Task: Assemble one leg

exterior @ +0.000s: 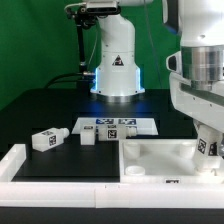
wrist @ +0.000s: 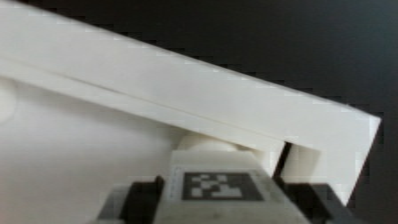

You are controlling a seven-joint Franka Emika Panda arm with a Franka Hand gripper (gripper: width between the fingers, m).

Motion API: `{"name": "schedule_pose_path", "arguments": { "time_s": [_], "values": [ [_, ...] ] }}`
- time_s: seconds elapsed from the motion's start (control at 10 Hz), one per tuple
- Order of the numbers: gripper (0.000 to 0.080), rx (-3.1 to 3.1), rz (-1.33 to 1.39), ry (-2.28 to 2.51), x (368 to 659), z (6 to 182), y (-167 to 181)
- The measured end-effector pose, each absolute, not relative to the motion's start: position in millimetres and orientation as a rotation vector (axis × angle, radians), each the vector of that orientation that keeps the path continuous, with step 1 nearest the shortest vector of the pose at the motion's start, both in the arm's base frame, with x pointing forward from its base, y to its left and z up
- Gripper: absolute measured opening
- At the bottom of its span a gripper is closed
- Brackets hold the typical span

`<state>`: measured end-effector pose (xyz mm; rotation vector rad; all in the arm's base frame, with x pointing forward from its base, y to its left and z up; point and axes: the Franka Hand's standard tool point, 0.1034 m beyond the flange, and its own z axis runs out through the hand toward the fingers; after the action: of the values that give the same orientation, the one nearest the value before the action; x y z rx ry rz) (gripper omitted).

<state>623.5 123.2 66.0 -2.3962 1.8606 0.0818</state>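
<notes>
My gripper (exterior: pixel 205 143) comes down at the exterior view's right, over the right end of the large white panel (exterior: pixel 160 158). In the wrist view the gripper (wrist: pixel 221 206) is shut on a leg (wrist: pixel 215 182), a stubby white block whose tag faces the camera. A dark finger (wrist: pixel 150 198) is pressed on each side of it. The leg's far end sits at a corner of the panel (wrist: pixel 71 150), against a raised white edge (wrist: pixel 196 85). In the exterior view the held leg (exterior: pixel 203 148) shows as a white block with tags under the gripper.
Three loose white legs (exterior: pixel 47 138) (exterior: pixel 88 135) lie on the black table at the exterior view's left. The marker board (exterior: pixel 116 125) lies behind them. A white border frame (exterior: pixel 18 165) runs along the front. The robot base (exterior: pixel 116 60) stands at the back.
</notes>
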Motion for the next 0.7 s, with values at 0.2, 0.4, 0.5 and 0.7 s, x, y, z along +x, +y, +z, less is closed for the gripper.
{"name": "schedule_pose_path", "arguments": {
  "time_s": [0.2,0.4,0.5,0.7],
  "values": [
    [0.0396,-2.399,0.083,1.856,623.3,66.0,124.4],
    [0.0533,-2.527,0.063,1.670,623.3,68.6,124.8],
    [0.0625,-2.664,0.041,1.431,625.3,71.7,118.3],
    [0.0642,-2.869,-0.020,0.979,629.7,81.3,107.1]
  ]
}}
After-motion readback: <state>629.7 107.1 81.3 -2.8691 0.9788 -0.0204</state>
